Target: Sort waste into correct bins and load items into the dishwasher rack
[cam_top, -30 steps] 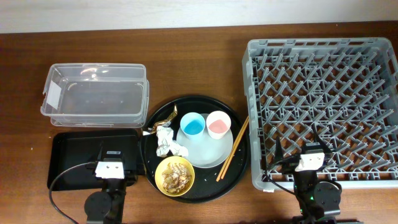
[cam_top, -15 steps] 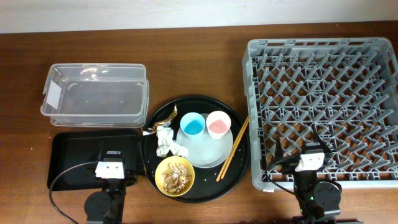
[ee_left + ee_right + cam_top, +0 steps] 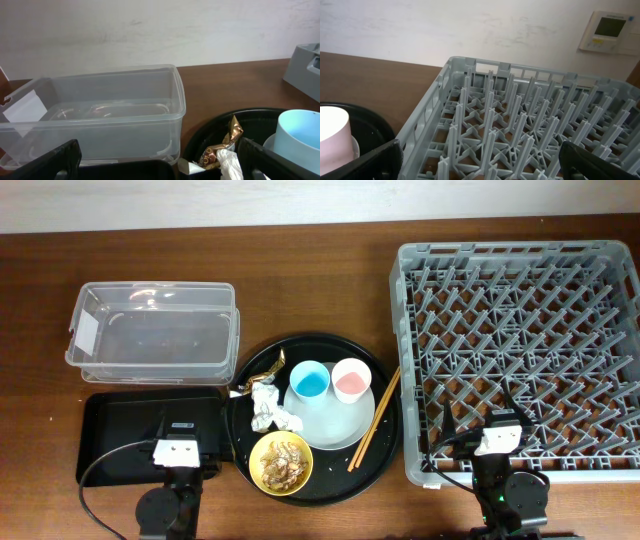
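Observation:
The grey dishwasher rack (image 3: 520, 345) fills the right side. On the round black tray (image 3: 392, 430) a pale plate (image 3: 335, 428) carries a light-blue cup (image 3: 309, 383) and a pink cup (image 3: 351, 379). A yellow bowl (image 3: 280, 462) holds brown scraps. White tissue (image 3: 270, 412) and a gold wrapper (image 3: 262, 377) lie at the plate's left, and chopsticks (image 3: 375, 418) at its right. The clear tub (image 3: 152, 330) and the flat black tray (image 3: 110, 435) are at the left. My left gripper (image 3: 160, 167) is open and empty over the flat tray. My right gripper (image 3: 482, 165) is open and empty over the rack's front edge.
The left wrist view shows the tub (image 3: 115, 107), wrapper (image 3: 222, 145), tissue (image 3: 230, 162) and blue cup (image 3: 300, 135) ahead. The right wrist view shows rack pegs (image 3: 520, 125) ahead and the pink cup (image 3: 332, 135) at the left. A wall runs behind the table.

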`<state>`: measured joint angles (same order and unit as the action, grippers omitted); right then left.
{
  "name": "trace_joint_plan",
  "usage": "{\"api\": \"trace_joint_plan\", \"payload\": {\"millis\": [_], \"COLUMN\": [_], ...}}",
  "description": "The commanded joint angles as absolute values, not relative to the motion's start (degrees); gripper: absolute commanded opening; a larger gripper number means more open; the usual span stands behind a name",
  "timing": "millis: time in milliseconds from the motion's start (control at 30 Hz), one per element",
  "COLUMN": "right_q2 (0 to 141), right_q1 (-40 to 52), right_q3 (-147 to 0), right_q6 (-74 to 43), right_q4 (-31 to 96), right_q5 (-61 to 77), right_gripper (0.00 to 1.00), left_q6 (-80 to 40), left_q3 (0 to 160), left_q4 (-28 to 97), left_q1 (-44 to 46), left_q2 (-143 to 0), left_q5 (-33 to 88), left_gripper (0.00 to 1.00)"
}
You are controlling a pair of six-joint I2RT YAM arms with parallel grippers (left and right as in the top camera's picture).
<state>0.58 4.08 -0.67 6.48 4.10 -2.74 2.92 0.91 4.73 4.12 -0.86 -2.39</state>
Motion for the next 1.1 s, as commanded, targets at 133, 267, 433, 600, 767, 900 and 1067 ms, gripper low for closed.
{"api": "trace_joint_plan", "payload": {"millis": [133, 267, 433, 600, 767, 900, 1067], "right_q2": [0.7, 0.7, 0.7, 0.7, 0.7, 0.7, 0.7], "right_q1": [4.4, 4.4, 4.4, 4.4, 4.4, 4.5, 4.5], "right_q3": [-0.3, -0.3, -0.3, -0.3, -0.3, -0.3, -4.9], "right_q6": [6.8, 6.8, 6.8, 6.8, 6.8, 6.5, 6.6], "right_q4": [4.4, 4.3, 4.3, 4.3, 4.0, 4.1, 4.4], "right_q5": [-3.5, -3.5, -3.5, -3.5, 0.3, 6.5, 14.8], "right_gripper": [0.98, 0.98, 0.98, 0.98, 0.99, 0.98, 0.98], "left_q6": [2.4, 2.4, 2.4, 2.4, 2.4, 2.2, 0.4], "left_q3": [0.5, 0.5, 0.5, 0.5, 0.5, 0.5, 0.6], "left_q4": [4.6, 4.6, 4.6, 4.6, 4.6, 4.0, -3.0], "left_q1": [4.3, 4.3, 4.3, 4.3, 4.3, 4.3, 4.3], "left_q2": [-0.8, -0.8, -0.8, -0.8, -0.8, -0.8, -0.8], "left_q5": [-2.8, -2.8, -2.8, -2.8, -2.8, 7.5, 27.4], "left_gripper": [0.99, 0.99, 0.99, 0.99, 0.99, 0.99, 0.99]}}
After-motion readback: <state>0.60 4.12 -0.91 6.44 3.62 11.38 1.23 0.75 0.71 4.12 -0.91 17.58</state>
